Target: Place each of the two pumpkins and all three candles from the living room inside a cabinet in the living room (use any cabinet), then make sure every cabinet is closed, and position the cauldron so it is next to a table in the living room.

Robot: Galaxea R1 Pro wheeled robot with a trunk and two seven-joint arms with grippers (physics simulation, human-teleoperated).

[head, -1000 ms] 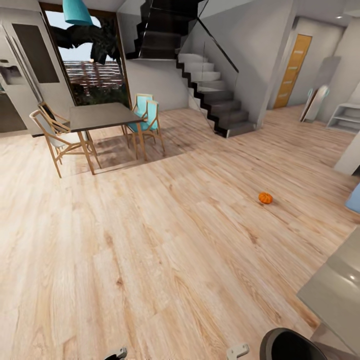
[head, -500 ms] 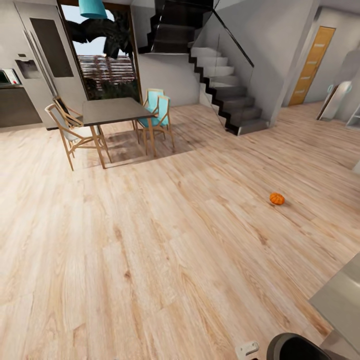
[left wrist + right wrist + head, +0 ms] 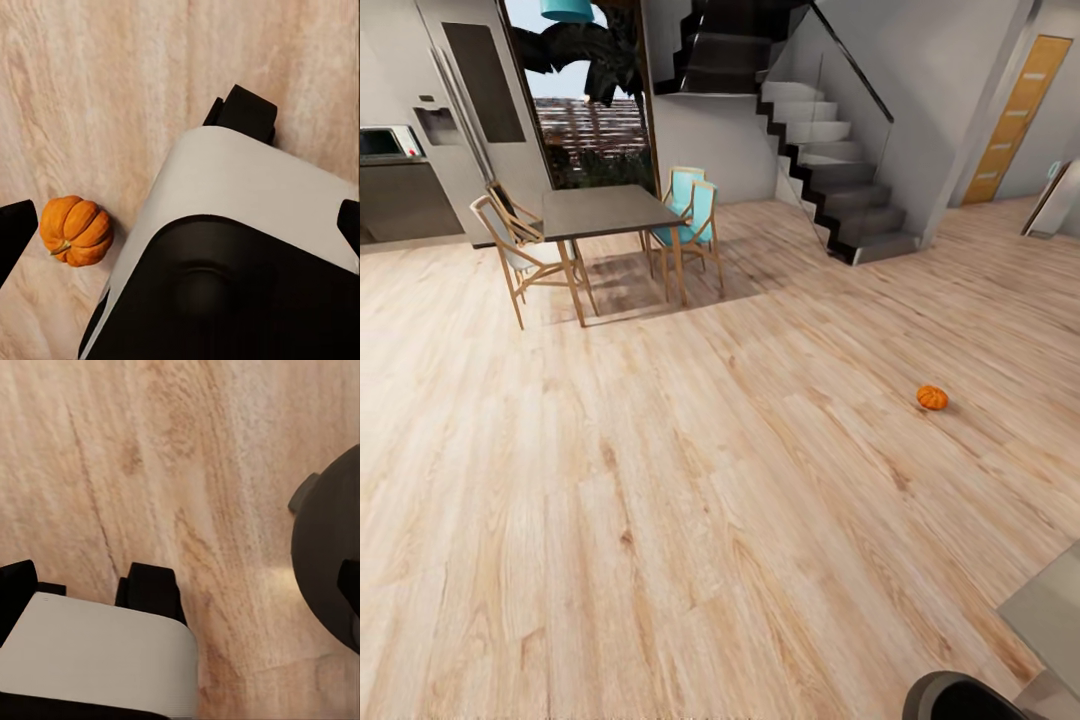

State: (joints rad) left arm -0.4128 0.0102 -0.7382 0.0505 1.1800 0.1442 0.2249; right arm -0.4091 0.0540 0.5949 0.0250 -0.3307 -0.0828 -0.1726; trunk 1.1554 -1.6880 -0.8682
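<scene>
- Pale wood floor (image 3: 660, 480) runs across an open room, with a dark dining table (image 3: 605, 210) and chairs (image 3: 695, 215) at the far side, a staircase (image 3: 840, 170) beyond, and an orange door (image 3: 1015, 115) at the far right.
- One pumpkin (image 3: 932, 397) sits alone on the boards, well ahead and to the robot's right, with nothing near it.
- Another pumpkin (image 3: 75, 230) shows in the left wrist view, lying on the floor just beside the robot's white and black base (image 3: 240, 247).
- Each wrist view shows dark fingertips at its edges with floor between them, so both grippers look released and empty, though the tips are cropped and I cannot be sure.
- A dark rounded body (image 3: 330, 562) in the right wrist view may be the cauldron; too little of it shows to say.
- Judged step: driving to collect a pumpkin. Best to take the one by the base first, swinging the base clear so the wheels do not knock it, then lowering the left arm squarely over its ribs.
</scene>
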